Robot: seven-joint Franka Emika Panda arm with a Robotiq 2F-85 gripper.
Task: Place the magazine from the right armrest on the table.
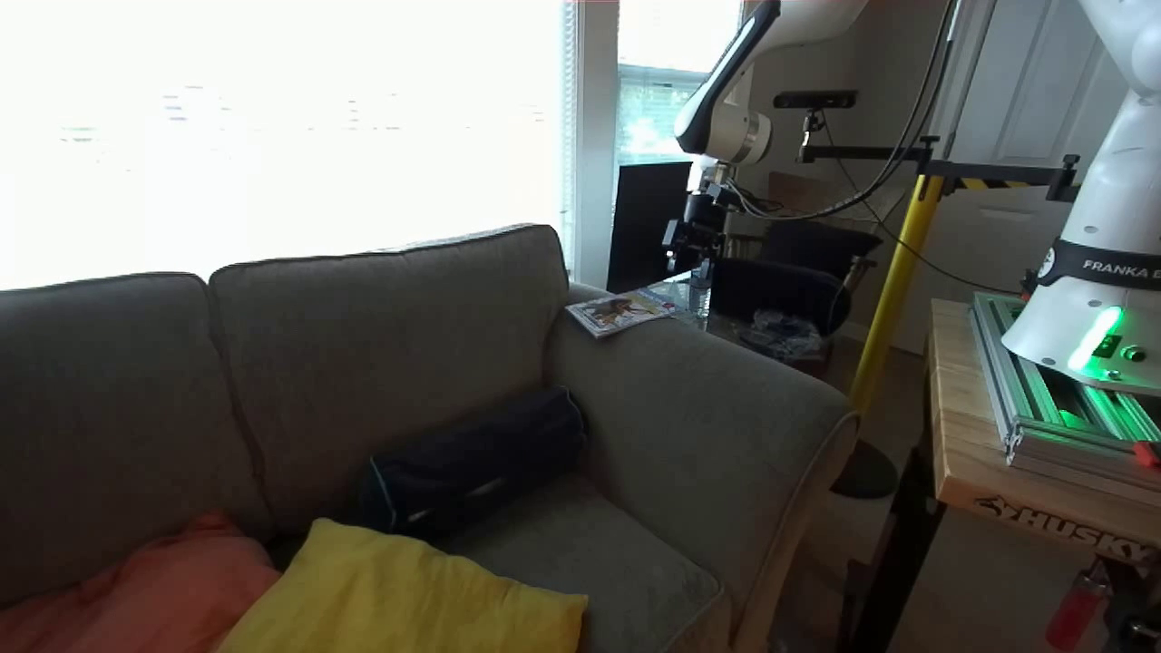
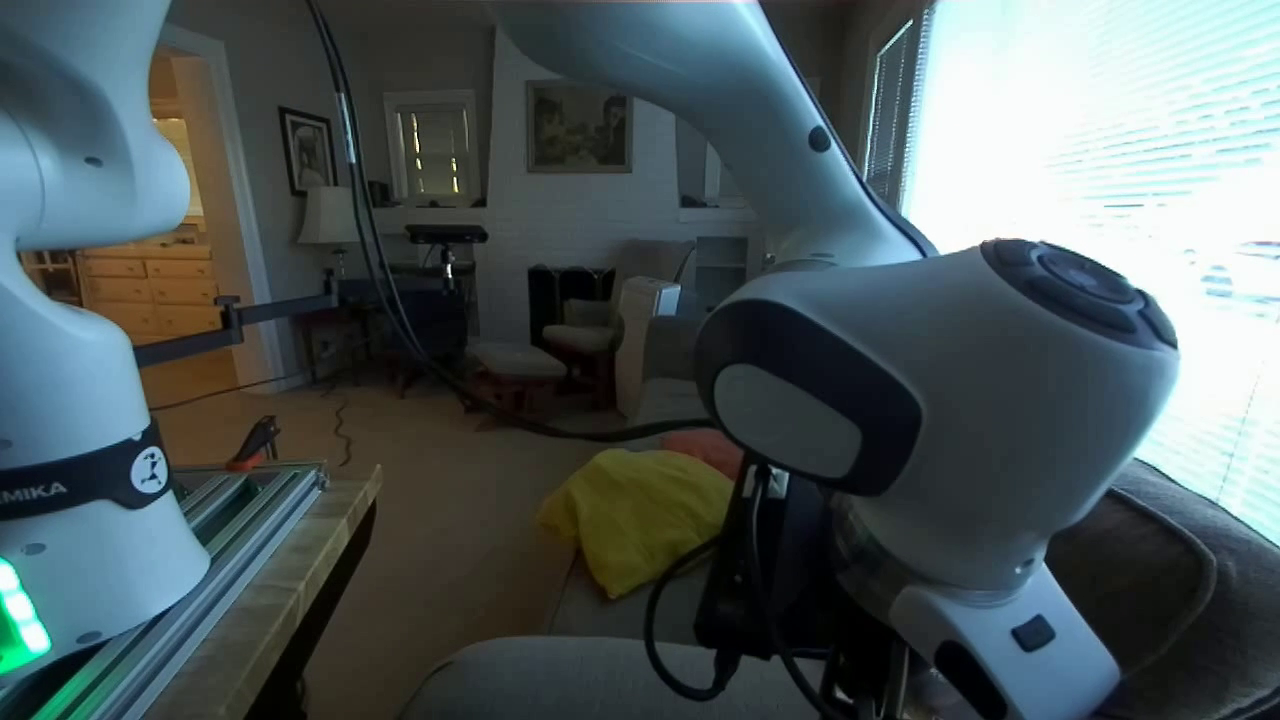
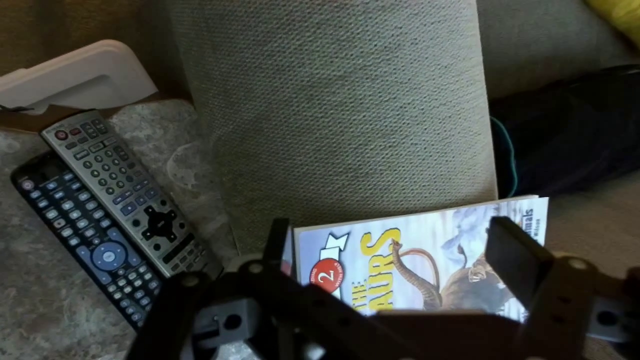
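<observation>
The magazine [image 1: 621, 312], a thin booklet with a dinosaur cover, lies flat across the back of the right armrest [image 1: 707, 399]. In the wrist view the magazine [image 3: 425, 255] lies below the jaws, its lower part hidden by them. The grey woven armrest [image 3: 340, 110] runs upward there. My gripper [image 3: 387, 242] is open and empty; one finger is beside the magazine's left edge, the other over its cover. In an exterior view the gripper [image 1: 687, 265] hangs above the magazine's right end. The table [image 3: 45, 295] has a mottled grey top beside the armrest.
A silver remote [image 3: 130, 185] and a black remote [image 3: 90, 235] lie on the table. A clear bottle [image 1: 700, 297] and crumpled plastic [image 1: 780, 334] stand behind the armrest. A dark bolster [image 1: 481, 458] and a yellow cushion [image 1: 408, 594] lie on the sofa.
</observation>
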